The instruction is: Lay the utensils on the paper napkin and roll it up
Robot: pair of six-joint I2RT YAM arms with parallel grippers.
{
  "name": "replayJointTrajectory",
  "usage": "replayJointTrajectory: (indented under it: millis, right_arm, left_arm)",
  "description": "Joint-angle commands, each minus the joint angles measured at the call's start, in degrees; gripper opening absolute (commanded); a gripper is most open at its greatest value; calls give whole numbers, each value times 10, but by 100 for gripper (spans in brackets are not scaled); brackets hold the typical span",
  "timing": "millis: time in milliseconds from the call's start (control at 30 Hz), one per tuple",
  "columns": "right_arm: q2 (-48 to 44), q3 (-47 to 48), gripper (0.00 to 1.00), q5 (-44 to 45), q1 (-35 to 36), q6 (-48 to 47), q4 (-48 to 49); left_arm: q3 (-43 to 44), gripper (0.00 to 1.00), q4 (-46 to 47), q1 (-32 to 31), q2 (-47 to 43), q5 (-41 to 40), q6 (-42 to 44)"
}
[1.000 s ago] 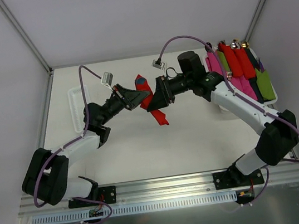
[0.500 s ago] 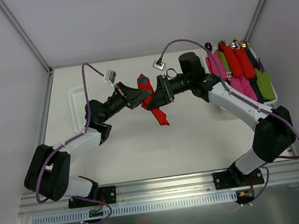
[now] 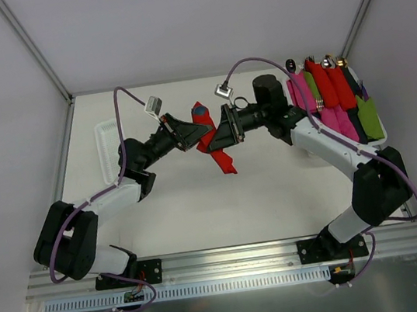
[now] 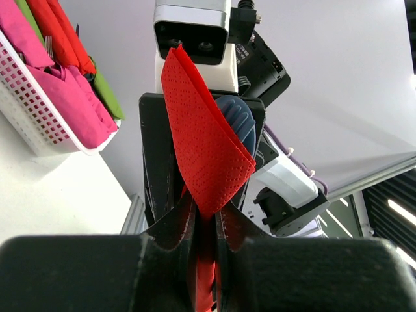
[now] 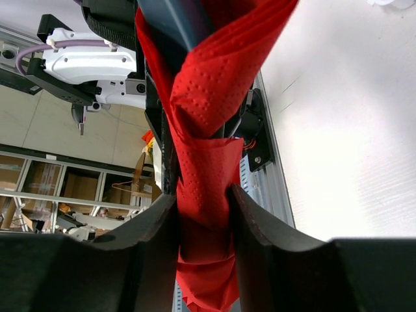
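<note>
Two arms meet over the middle of the white table [image 3: 192, 205]. The left gripper [image 4: 205, 218] is clamped tight and the right gripper [image 5: 203, 218] is still closing on the paper napkin [image 5: 208, 97], which hangs between them as a loosely twisted red roll. A blue utensil [image 4: 237, 123] peeks from its upper fold. At the table's right edge, a white basket [image 4: 32, 123] holds pink, red and green bundles [image 3: 333, 94].
</note>
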Motion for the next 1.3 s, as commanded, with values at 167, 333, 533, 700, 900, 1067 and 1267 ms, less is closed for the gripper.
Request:
replayJointTrajectory:
  millis: [167, 333, 533, 700, 900, 1067, 1267]
  right_arm:
    - [-17, -21, 19, -28, -5, 25, 44]
    - [-30, -31, 0, -15, -7, 18, 42]
    - [-69, 5, 0, 38, -14, -93, -67]
    - [-100, 27, 0, 66, -14, -160, -120]
    - [-115, 50, 0, 80, -9, -198, -154]
    - [-123, 56, 1, 74, 9, -206, -157]
    - [-129, 58, 0, 77, 27, -216, -160]
  left_arm:
    - [26, 0, 255, 3, -30, 1, -4]
    - [24, 4, 250, 3, -31, 1, 11]
    - [37, 48, 53, 3, -92, 25, 134]
    - [55, 59, -215, 4, -175, 5, 266]
    - [43, 65, -244, -2, -188, 16, 267]
    - [44, 68, -242, -18, -180, 11, 270]
    - [53, 70, -273, -37, -172, -21, 276]
